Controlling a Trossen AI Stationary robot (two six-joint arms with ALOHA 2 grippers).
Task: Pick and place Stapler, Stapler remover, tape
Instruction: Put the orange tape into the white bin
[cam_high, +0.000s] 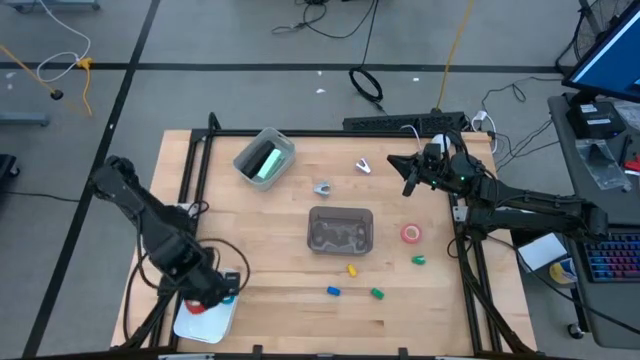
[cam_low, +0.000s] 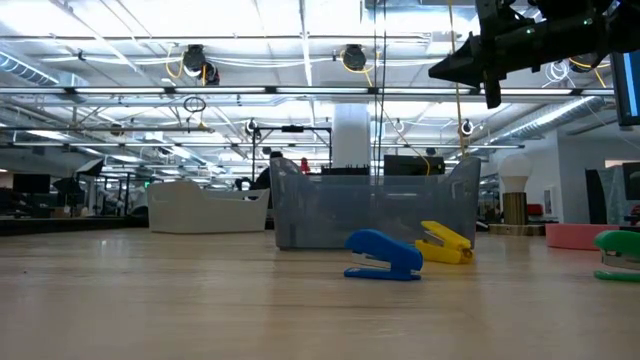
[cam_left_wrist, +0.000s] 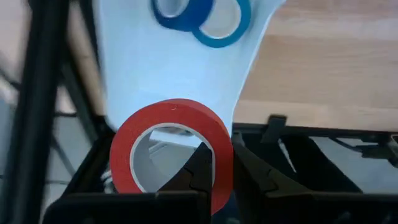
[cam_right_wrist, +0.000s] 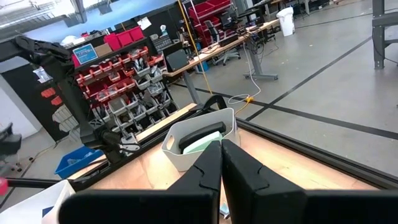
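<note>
- A red tape roll (cam_left_wrist: 171, 149) sits low in the centre of the left wrist view. We see the left gripper (cam_left_wrist: 211, 174) closed on its wall, one finger inside the hollow and one outside.
- Beneath it lies a white tray (cam_left_wrist: 180, 68), with two blue tape rolls (cam_left_wrist: 202, 15) resting on it at the top of that frame.
- In the high view this tray (cam_high: 205, 322) is at the lower left corner of the table, the left gripper (cam_high: 222, 290) just above it.
- A pink-red tape roll (cam_high: 411, 233) lies right of centre. Small staplers lie below the middle: yellow (cam_high: 351, 269), blue (cam_high: 334, 291) and two green (cam_high: 377, 293) (cam_high: 419, 260).
- A clear bin (cam_high: 341, 229) sits at the centre, and a pale tub (cam_high: 265, 158) at the upper left of the table.
- The right gripper (cam_high: 408, 178) hangs in the air at the upper right, its fingers closed on nothing.
- We judge the risk to be in the release: the roll hangs near the tray's edge, so it could roll off the table or knock the blue rolls.
</note>
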